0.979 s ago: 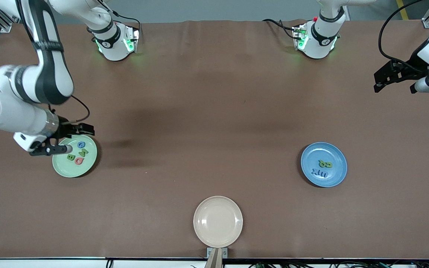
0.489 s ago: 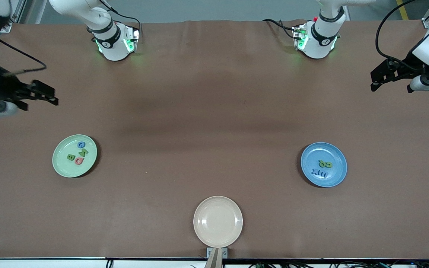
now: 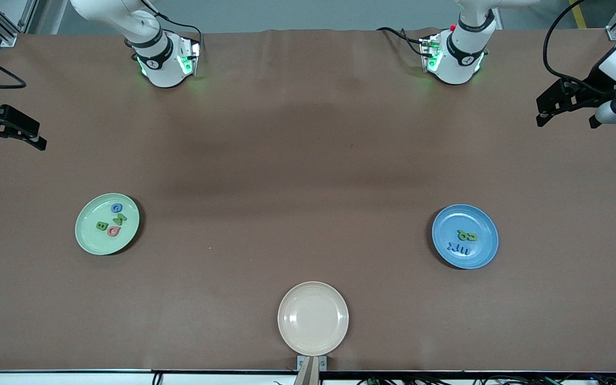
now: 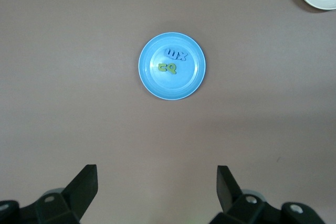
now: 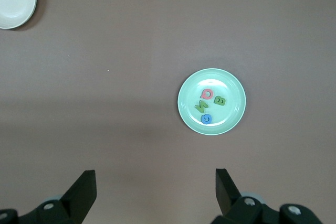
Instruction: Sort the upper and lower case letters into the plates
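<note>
The pale green plate lies toward the right arm's end of the table and holds a blue letter, two green letters and a red letter. The blue plate lies toward the left arm's end with two green letters and two blue letters. My right gripper hangs open and empty over the table's edge, away from the green plate. Over the table's other end, clear of the blue plate, my left gripper is likewise open and empty.
A cream-beige plate with nothing on it sits at the table edge nearest the front camera, midway between the two coloured plates. The two arm bases stand along the edge farthest from that camera. Bare brown tabletop lies between the plates.
My right gripper has pulled up and away from over the green plate, out to its end of the table. The left gripper has barely shifted. The letters have not moved.
</note>
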Tool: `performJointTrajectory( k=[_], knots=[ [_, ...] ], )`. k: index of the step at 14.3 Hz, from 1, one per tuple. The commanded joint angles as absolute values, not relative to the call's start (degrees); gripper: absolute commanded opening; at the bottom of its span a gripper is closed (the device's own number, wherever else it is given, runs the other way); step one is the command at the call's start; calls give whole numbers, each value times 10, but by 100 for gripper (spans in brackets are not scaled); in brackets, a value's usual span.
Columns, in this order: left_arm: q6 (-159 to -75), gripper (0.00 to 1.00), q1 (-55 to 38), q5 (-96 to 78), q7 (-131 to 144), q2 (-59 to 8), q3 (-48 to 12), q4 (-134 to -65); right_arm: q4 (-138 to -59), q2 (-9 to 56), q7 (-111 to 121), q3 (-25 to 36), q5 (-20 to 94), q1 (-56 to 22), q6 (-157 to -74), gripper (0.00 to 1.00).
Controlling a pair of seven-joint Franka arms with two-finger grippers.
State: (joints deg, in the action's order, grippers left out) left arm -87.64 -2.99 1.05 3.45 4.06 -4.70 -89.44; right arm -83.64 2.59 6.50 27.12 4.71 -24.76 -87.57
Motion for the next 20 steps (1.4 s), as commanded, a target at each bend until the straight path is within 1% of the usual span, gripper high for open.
performJointTrajectory(
  k=[1, 2, 3, 5, 6, 7, 14, 20],
  knots=[
    [-871, 100, -27, 3, 25, 49, -48, -898, -825, 32, 64, 267, 45, -242, -870, 100],
    [-871, 100, -28, 3, 25, 49, -49, -898, -825, 33, 64, 262, 46, -235, -869, 100],
    [-871, 100, -29, 3, 25, 49, -50, -898, -825, 33, 64, 234, 46, -205, -869, 100],
    [-871, 100, -30, 3, 25, 49, -50, -898, -825, 33, 64, 96, 42, -73, -869, 100],
    [-870, 100, -32, 3, 26, 49, -51, -898, -824, 33, 64, 39, 40, -21, -870, 100],
    [-870, 100, -33, 3, 28, 49, -52, -899, -824, 33, 64, 19, 40, -2, -873, 100],
    [-867, 100, -27, 4, 23, 47, -58, -896, -821, 33, 64, 16, 12, -3, -874, 100],
    [-867, 100, -27, 4, 26, 45, -57, -887, -817, 33, 63, 15, 12, -2, -881, 100]
  ],
)
